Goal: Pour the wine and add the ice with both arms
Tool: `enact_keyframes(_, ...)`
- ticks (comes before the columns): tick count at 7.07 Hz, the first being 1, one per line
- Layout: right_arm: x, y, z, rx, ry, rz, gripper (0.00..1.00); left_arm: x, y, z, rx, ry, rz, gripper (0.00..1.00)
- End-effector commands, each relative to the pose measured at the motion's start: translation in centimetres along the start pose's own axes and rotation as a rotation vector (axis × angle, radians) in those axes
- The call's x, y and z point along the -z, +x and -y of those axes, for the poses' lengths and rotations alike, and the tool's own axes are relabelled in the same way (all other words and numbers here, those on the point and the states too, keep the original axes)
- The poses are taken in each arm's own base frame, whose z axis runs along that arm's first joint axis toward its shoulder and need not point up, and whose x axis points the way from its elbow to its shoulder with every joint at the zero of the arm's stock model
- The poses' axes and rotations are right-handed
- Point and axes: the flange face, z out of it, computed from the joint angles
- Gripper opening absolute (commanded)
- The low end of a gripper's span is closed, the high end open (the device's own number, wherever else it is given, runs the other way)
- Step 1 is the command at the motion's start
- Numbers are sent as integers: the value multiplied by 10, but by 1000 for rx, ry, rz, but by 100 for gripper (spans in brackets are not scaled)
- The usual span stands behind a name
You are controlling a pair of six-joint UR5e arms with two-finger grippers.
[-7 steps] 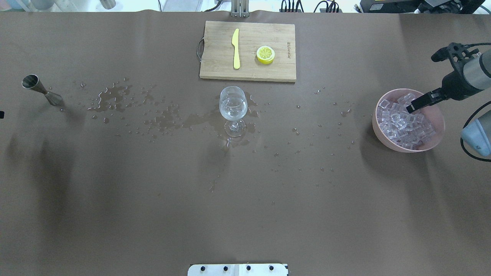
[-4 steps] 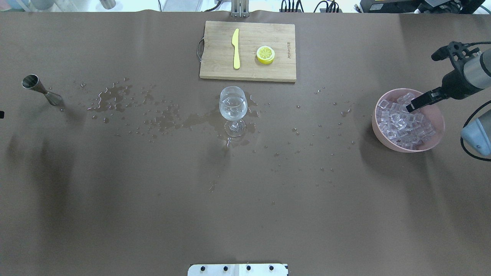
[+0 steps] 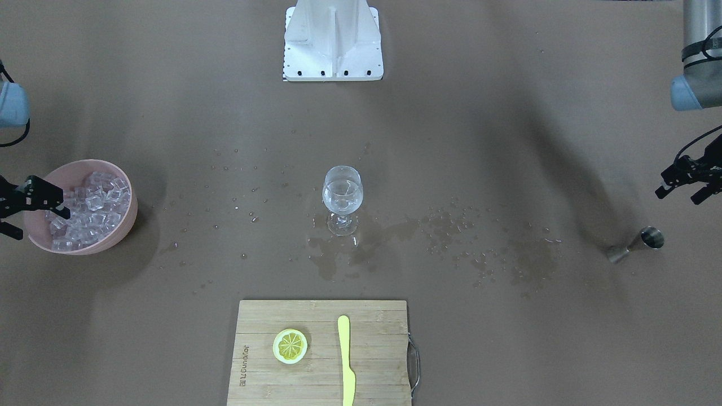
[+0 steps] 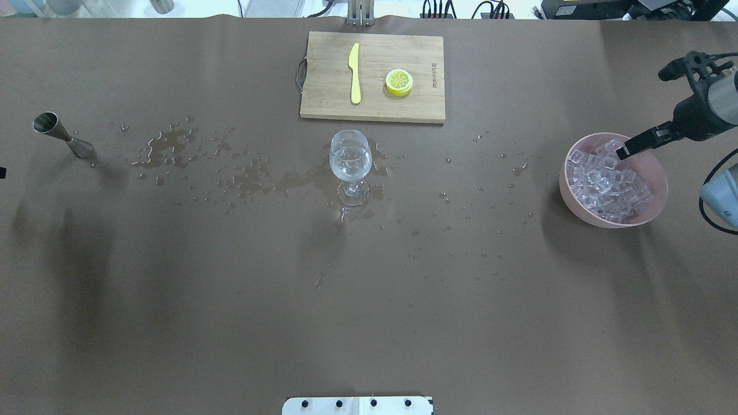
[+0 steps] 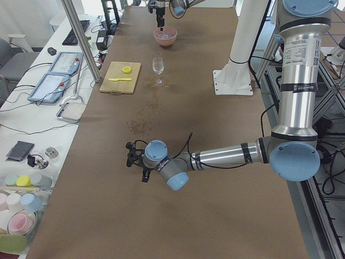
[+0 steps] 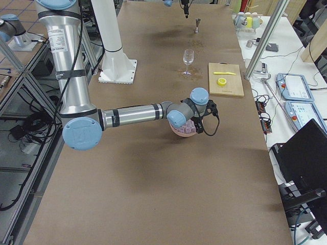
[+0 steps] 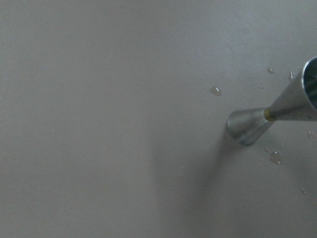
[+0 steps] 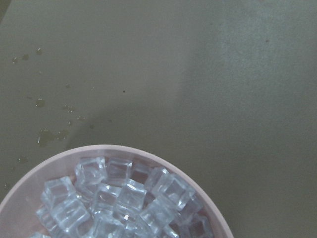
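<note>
Now, right gripper (image 3: pixel 38 224): you can see its fingers spread apart as it hangs over the outer side of the pink bowl (image 4: pixel 566 190).
Ice (image 4: pixel 602 184): look directly beneath that gripper. The clear cubes sit heaped in the bowl, and the right wrist view shows them from above.
Left gripper (image 3: pixel 677 197): its fingers are also parted, and it sits low over the table at the far end from the other gripper.
Jigger (image 3: pixel 637 243): you'll find it standing on the table near the left gripper, on the side away from the robot's base (the left wrist view catches it at the right edge).
Wine glass (image 4: pixel 350 158): it stands upright between your two grippers, well apart from both.
Wine (image 4: pixel 350 165): a shallow clear pool sits in the glass's bowl.
Spills (image 4: pixel 173 144): you'll see droplets and puddles strewn across the table (image 4: pixel 369 323) from the jigger's side towards the pink bowl — thickest around the glass's foot.
Cutting board (image 4: pixel 323 104): it lies beyond the glass and carries a yellow knife (image 4: pixel 355 72) and a lemon slice (image 4: pixel 399 81), which lie apart.
</note>
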Motion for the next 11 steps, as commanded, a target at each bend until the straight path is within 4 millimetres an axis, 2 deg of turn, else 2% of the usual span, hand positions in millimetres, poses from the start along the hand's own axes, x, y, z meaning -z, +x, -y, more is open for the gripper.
enact_keyframes(1, 23, 24, 2, -31, 31, -17, 100, 0, -3, 0, -39, -12, 12, 98)
enact_keyframes(3, 37, 39, -1, -51, 44, -15, 100, -1, -7, -1, -57, -19, 19, 98)
enact_keyframes(8, 80, 115, -19, 35, -16, -81, 100, -3, -25, 2, -200, -45, 110, 98)
enact_keyframes(9, 87, 126, -24, 54, -35, -91, 100, 2, -33, 4, -222, -55, 129, 98)
enact_keyframes(11, 96, 140, -32, 67, -46, -109, 100, 2, -35, 6, -238, -50, 158, 98)
